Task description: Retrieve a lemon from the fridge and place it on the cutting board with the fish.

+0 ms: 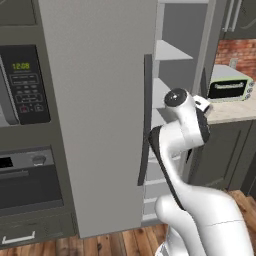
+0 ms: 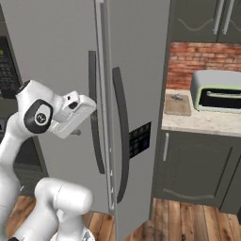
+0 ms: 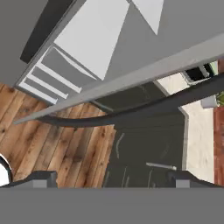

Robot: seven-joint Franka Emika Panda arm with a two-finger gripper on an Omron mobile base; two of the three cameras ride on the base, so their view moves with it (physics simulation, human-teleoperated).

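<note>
The grey fridge [image 1: 100, 100] has its left door shut and its right door [image 2: 139, 61] swung partly out, so white shelves [image 1: 170, 52] show inside. The lemon is hidden. In the hand view my gripper [image 3: 113, 178] is open with nothing between its fingertips [image 3: 41, 178], just off the right door's curved dark handle [image 3: 131, 116]. From the right base view the gripper [image 2: 87, 109] hovers beside the handles at mid height. The tan cutting board [image 2: 178, 104] lies on the counter to the right, with the small grey fish [image 2: 176, 98] on it.
A toaster oven [image 2: 216, 92] stands on the counter [image 2: 202, 122] right of the board, before a brick wall. The dark oven-and-microwave column [image 1: 25, 125] is left of the fridge. Translucent drawers [image 3: 43, 74] sit low inside the fridge, above the wooden floor [image 3: 57, 144].
</note>
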